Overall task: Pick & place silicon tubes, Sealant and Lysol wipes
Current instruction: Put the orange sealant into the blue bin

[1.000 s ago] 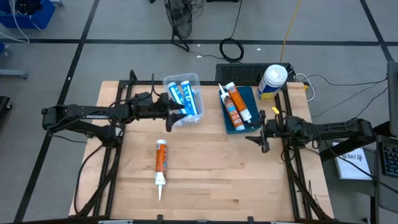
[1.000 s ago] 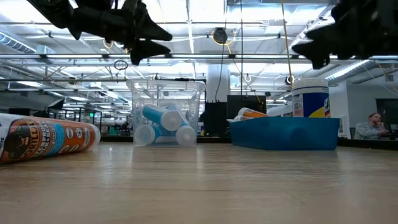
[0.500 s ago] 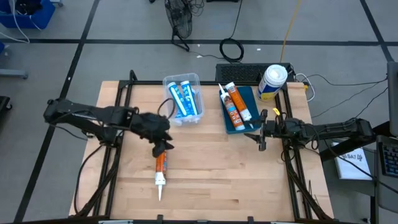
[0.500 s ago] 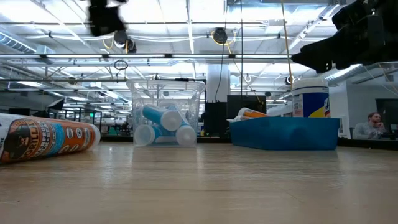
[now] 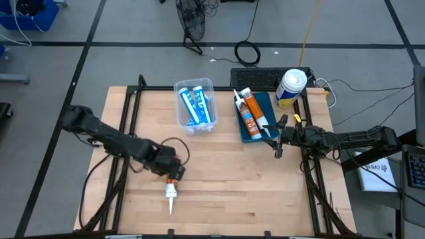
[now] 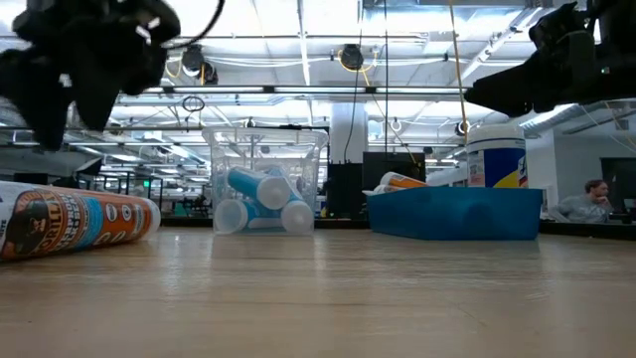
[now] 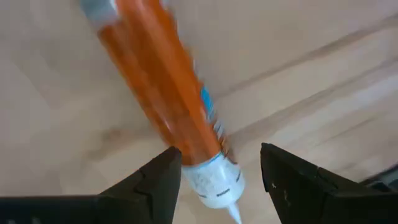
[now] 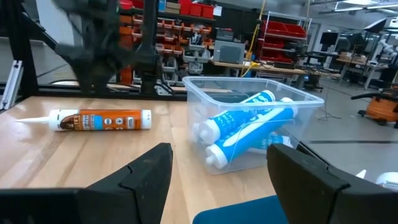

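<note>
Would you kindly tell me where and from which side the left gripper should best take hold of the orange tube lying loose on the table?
Probably across the round body of the orange tube, just behind its white nozzle, coming straight down. It lies flat on the table, and the open left gripper is still coming down above it.

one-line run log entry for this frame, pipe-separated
left gripper: open, coming down above orange tube on table | right gripper: open, waiting beside blue tray | clear bin: three blue tubes | Lysol wipes: upright behind tray
</note>
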You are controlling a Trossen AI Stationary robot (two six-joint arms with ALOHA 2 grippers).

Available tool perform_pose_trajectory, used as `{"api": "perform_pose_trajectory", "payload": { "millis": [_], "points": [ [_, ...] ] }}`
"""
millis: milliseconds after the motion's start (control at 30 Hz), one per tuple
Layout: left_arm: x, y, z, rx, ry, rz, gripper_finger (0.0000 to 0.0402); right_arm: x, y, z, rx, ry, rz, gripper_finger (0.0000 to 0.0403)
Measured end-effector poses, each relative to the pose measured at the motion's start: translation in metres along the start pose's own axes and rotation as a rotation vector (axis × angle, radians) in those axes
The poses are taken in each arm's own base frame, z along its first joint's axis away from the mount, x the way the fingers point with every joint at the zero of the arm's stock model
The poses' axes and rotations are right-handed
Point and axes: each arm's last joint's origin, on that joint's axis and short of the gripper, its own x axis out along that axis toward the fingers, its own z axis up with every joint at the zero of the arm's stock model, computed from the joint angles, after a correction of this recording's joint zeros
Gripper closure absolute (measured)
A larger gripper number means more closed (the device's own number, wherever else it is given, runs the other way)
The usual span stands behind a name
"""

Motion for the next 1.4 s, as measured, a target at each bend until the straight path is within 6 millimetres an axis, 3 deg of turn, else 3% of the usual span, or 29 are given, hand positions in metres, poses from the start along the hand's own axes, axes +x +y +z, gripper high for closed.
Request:
{"api": "perform_pose_trajectory", "payload": {
  "millis": [200,367,733,900,1033,1200,1400],
  "points": [
    [0.044,-0.004,0.001,-0.064,0.123,0.159,0.0183,0.0,0.0,0.001,0.005,-0.015,-0.001,0.0161],
    [0.066,-0.006,0.006,-0.08,0.155,0.225,0.0183,0.0,0.0,0.001,0.024,-0.015,0.0,0.0161],
    [0.082,-0.011,0.016,-0.04,0.033,0.204,0.0166,0.0,0.0,0.001,0.031,-0.009,0.001,0.0161],
    [0.094,-0.007,0.02,0.078,-0.14,0.262,0.015,0.0,0.0,0.001,0.031,-0.009,0.001,0.0161],
    [0.108,-0.007,0.021,0.167,-0.131,0.3,0.0147,0.0,0.0,0.001,0.031,-0.01,0.001,0.0161],
    [0.109,-0.008,0.021,0.336,-0.109,0.304,0.0164,0.001,0.0,0.001,0.042,-0.014,-0.002,0.0161],
    [0.082,-0.022,0.014,0.615,-0.186,0.217,0.0189,0.001,0.0,-0.001,0.077,0.004,-0.001,0.0161]
  ]
}}
